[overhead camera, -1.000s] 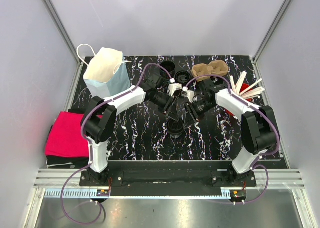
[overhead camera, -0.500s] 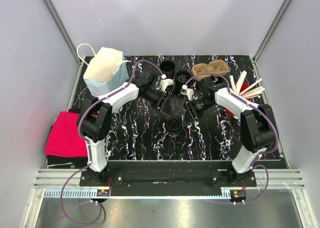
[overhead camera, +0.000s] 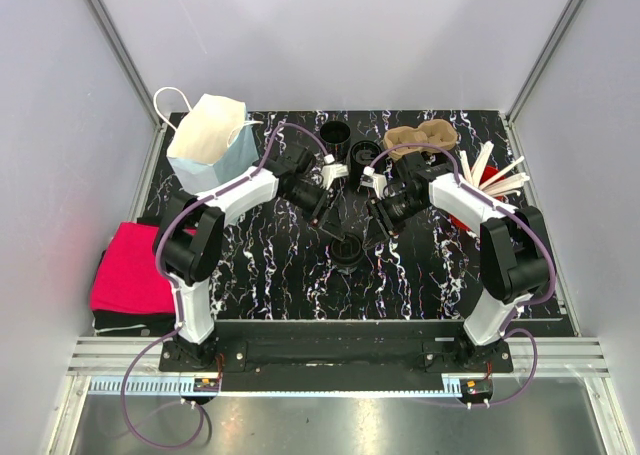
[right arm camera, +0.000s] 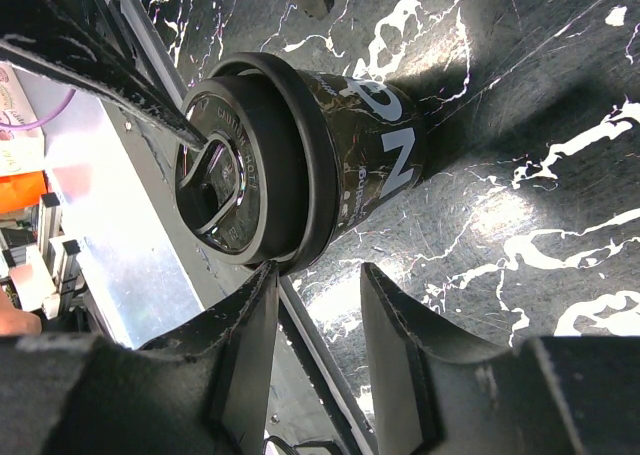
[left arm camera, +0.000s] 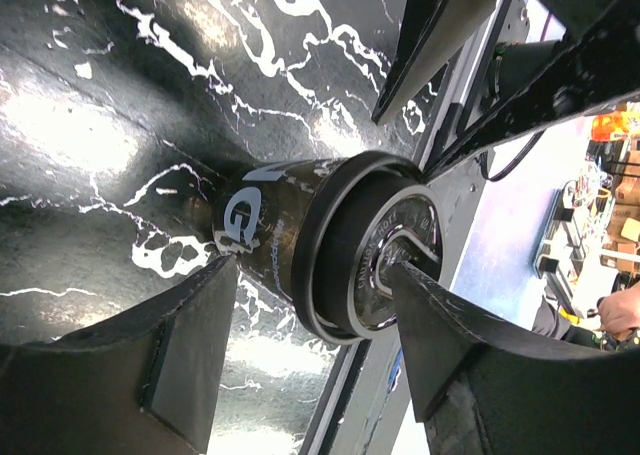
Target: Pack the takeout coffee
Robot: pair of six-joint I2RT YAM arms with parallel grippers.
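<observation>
Both sets of jaws look spread to me: left gripper (overhead camera: 331, 221) and right gripper (overhead camera: 379, 219) flank the upright lidded coffee cup (overhead camera: 348, 252) on the table (overhead camera: 270, 267), neither gripping it.

From the top camera you can separate the fingertips of the left gripper (overhead camera: 333, 220) and the right gripper (overhead camera: 378, 225): black against the black marbled table (overhead camera: 280, 275), they still show apart near the lidded cup (overhead camera: 348, 252). The paper bag (overhead camera: 205, 140) shows you only its mouth; you cannot see down to its bottom. In the left wrist view both fingers (left arm camera: 190, 355) run off the bottom edge. The cup's white lettering curves out of sight, and the raised words on the lid (left arm camera: 380, 265) are too small to read. At the right edge a person's hand (left arm camera: 622, 315) is cut off and blurred.
</observation>
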